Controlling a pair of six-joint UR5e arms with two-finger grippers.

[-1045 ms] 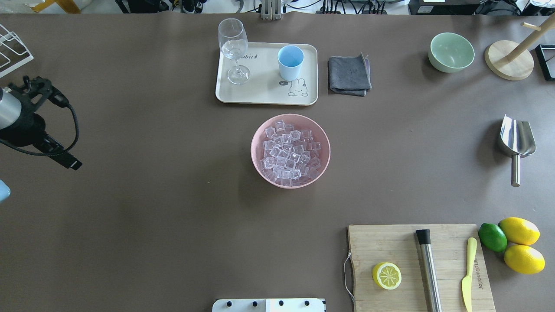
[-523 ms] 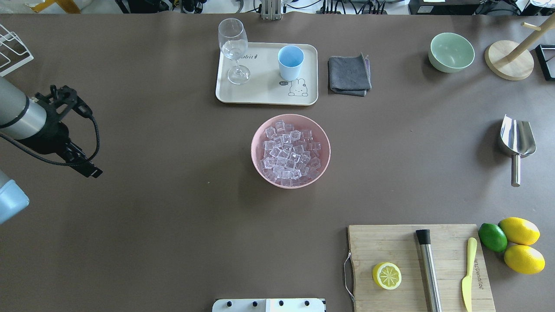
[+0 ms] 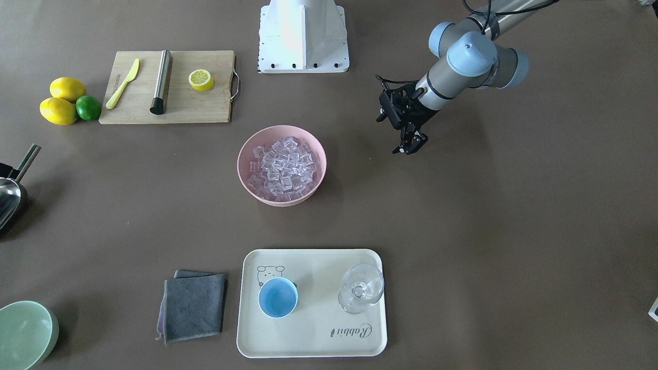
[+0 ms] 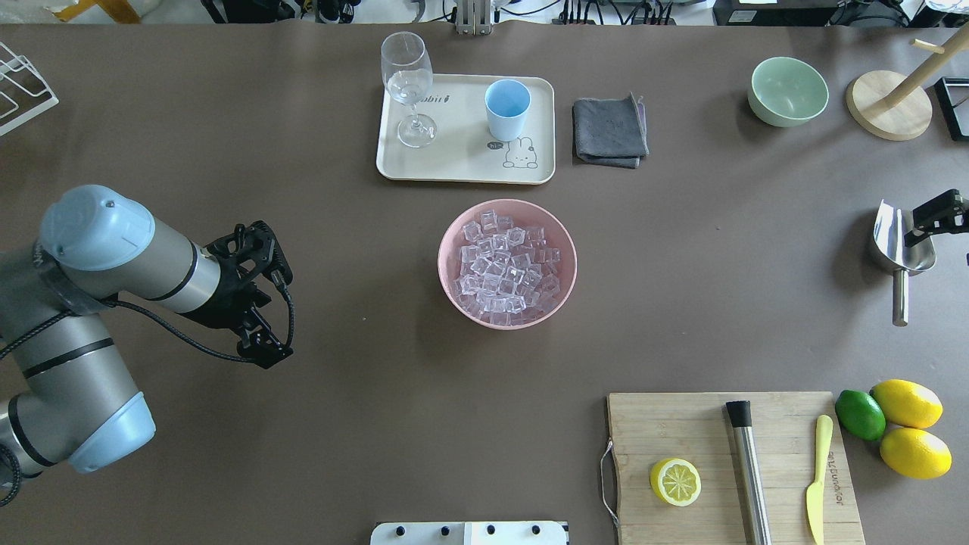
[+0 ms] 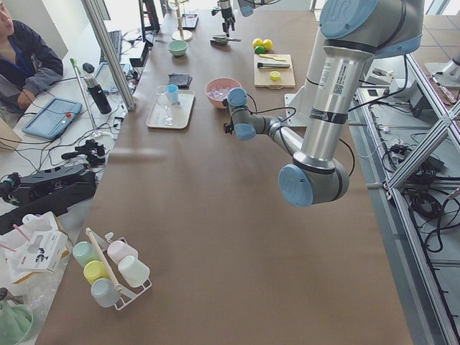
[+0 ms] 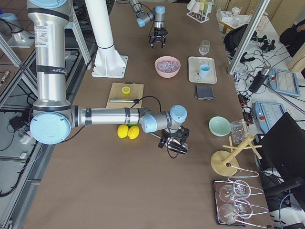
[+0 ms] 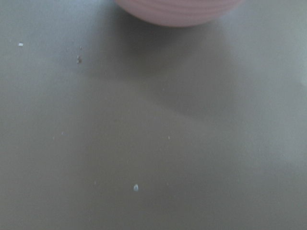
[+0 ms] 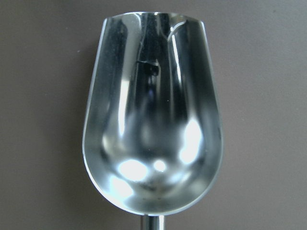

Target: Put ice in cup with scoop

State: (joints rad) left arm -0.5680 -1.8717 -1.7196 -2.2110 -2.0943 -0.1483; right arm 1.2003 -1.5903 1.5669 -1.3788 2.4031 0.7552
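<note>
the right hand (image 4: 927,221) is held over the scoop (image 8: 152,124), which is laid flat on the tabletop (image 4: 341,424) directly beneath it; its fingers are parted wide. the left hand (image 3: 409,145) is held empty over bare tabletop, fingers parted. the ice (image 4: 503,265) is heaped in a pink bowl (image 4: 452,227) between the hands, nearer the left. beyond the bowl, well away from both hands, the cup (image 4: 507,108) is stood on a tray (image 4: 462,166).

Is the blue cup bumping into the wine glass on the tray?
Apart. The front-facing view shows a stretch of bare tray between the cup and the glass.
</note>
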